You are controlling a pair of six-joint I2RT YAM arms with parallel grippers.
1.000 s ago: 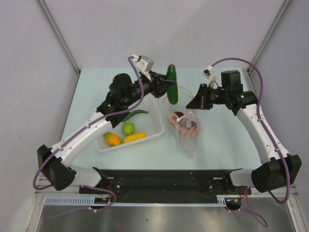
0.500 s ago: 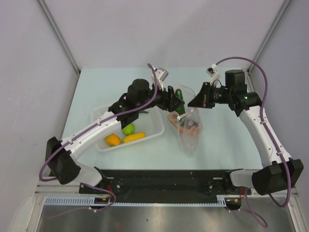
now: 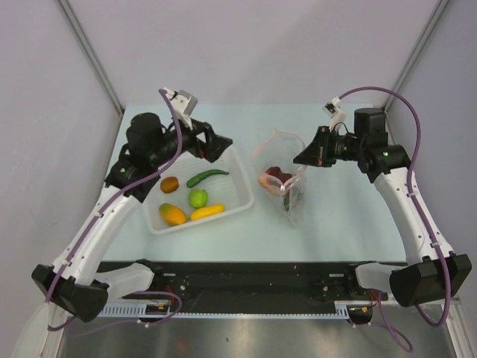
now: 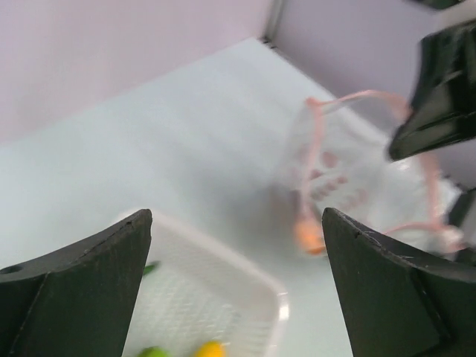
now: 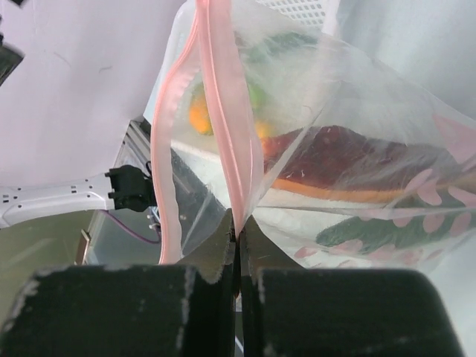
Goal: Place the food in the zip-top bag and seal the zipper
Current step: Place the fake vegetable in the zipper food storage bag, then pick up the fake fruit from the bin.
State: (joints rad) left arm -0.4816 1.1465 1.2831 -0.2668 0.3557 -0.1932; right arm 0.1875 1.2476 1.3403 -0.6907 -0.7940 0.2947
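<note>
My right gripper [image 3: 302,159] is shut on the pink zipper [image 5: 223,89] and holds the zip-top bag [image 3: 282,175] upright with its mouth open. Inside the bag lie a reddish-brown piece [image 3: 276,173], an orange carrot [image 3: 267,183] and a dark green cucumber [image 3: 292,198]. My left gripper [image 3: 221,147] stands open and empty over the far right corner of the white basket [image 3: 246,195]. More food lies in the basket: a brown piece [image 3: 170,184], a green pepper [image 3: 207,177], a lime ball [image 3: 197,198], an orange fruit [image 3: 172,215] and a yellow fruit [image 3: 206,212]. The left wrist view shows the bag [image 4: 349,171] ahead, blurred.
The basket sits left of centre, with the bag just to its right. Grey walls close in the pale table [image 3: 343,216] at the back and both sides. A black rail [image 3: 253,280] with the arm bases runs along the near edge.
My left gripper carried the cucumber down to the bag's mouth, opened, and swung back left over the basket. The cucumber now lies in the bag. The right gripper kept its hold.
</note>
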